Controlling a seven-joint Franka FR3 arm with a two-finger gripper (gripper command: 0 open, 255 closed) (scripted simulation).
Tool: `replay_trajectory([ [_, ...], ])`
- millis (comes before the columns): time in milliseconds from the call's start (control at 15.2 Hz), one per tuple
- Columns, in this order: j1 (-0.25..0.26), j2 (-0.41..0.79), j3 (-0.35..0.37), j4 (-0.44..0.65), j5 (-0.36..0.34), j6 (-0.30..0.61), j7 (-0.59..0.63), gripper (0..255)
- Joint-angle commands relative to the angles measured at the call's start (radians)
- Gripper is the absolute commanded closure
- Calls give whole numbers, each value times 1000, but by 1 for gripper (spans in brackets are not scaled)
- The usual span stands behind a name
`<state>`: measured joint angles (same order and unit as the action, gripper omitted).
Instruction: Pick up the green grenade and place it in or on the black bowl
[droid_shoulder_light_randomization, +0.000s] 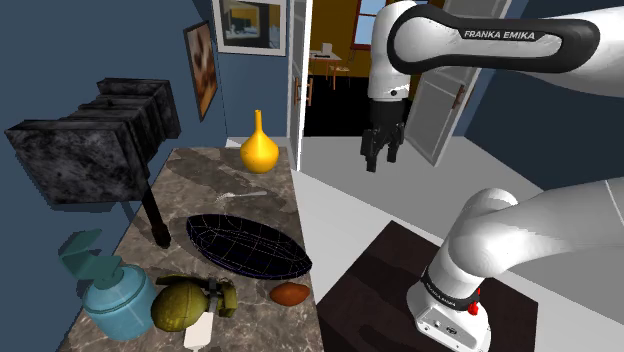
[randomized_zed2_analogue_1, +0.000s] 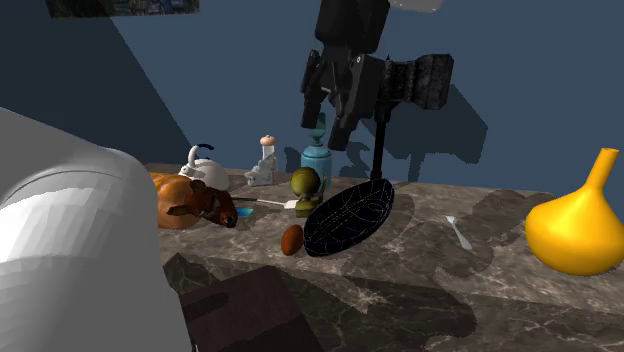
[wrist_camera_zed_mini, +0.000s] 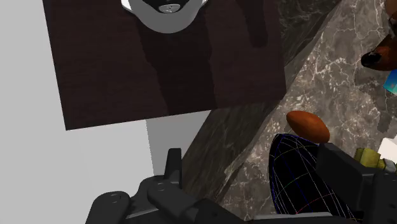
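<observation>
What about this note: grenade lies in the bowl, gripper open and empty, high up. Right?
No. The grenade lies on the counter beside the bowl, not in it; the shoulder view shows this. The gripper is open and empty, high up.

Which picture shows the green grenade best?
The shoulder view: the green grenade lies close, nearly whole, near the black bowl. The second exterior view shows the grenade small and dim. The wrist view shows a sliver of it, mostly hidden.

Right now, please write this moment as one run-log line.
gripper: open, empty, in the air | olive-green round grenade: lying on marble counter, untouched | black oval bowl: empty, near grenade
</observation>
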<state>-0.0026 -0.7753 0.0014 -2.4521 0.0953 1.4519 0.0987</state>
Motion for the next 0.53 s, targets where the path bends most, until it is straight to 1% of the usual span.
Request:
replay_trajectory([
  [0,0,0,0,0,0,0,0,0],
  [462,100,-11,199,-125,14,299,48,0],
])
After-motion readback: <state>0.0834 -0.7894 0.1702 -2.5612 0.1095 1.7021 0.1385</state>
